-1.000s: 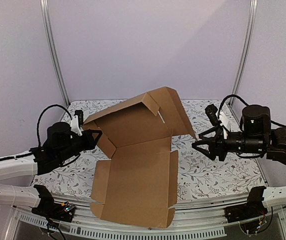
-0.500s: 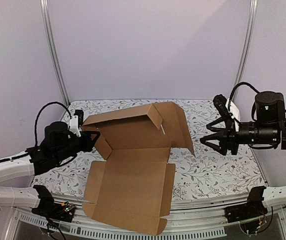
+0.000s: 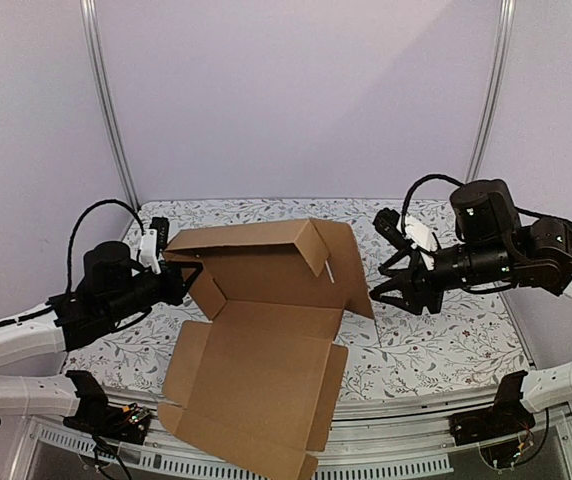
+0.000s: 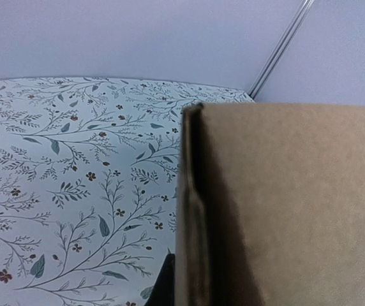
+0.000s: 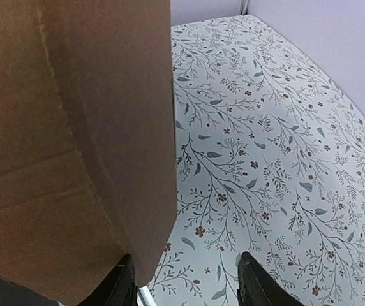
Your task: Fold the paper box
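Your paper box sits mid-table, partly folded. Its base panel lies flat on the flowered table, with the near edge hanging over the table's near edge. The rear panel stands tilted up at the far side, with side flaps bent forward.

Left gripper: it is at the left end of the raised rear panel. The jaws are closed tight, and the left wrist view shows the cardboard edge running straight down to one dark fingertip. It looks pinched on that left edge.

Right gripper: it is on the right side of the box, level with the lower corner of the right-hand flap. The jaws are spread about half apart and hold nothing. In the right wrist view the flap's corner ends just beside the left finger, at the edge of the gap. The other finger stands clear over bare table. You cannot tell whether flap and finger touch.
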Controlling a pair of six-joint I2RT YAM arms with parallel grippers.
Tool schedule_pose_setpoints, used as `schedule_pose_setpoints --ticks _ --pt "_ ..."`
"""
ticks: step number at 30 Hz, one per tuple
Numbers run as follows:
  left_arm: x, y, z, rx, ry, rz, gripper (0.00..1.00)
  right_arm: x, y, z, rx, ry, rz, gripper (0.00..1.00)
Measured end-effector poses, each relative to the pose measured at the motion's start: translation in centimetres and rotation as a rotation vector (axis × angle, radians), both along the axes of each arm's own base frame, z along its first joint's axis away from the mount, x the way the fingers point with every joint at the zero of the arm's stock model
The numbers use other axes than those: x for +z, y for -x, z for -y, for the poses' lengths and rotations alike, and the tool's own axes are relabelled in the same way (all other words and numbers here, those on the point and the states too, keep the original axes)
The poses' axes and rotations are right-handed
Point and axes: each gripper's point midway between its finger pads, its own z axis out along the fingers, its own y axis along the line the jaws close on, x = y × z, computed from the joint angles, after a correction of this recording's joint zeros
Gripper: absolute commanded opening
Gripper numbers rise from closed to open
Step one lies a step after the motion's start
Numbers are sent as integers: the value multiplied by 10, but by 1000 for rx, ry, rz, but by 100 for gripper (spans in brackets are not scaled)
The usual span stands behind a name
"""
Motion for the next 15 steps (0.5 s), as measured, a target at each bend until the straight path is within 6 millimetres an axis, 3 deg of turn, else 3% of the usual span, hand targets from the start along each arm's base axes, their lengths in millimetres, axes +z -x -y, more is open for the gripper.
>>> schedule_pose_setpoints --ticks 15 --pt "1 -5 0 13 -19 -7 0 -6 7 -42 114 -74 -100 51"
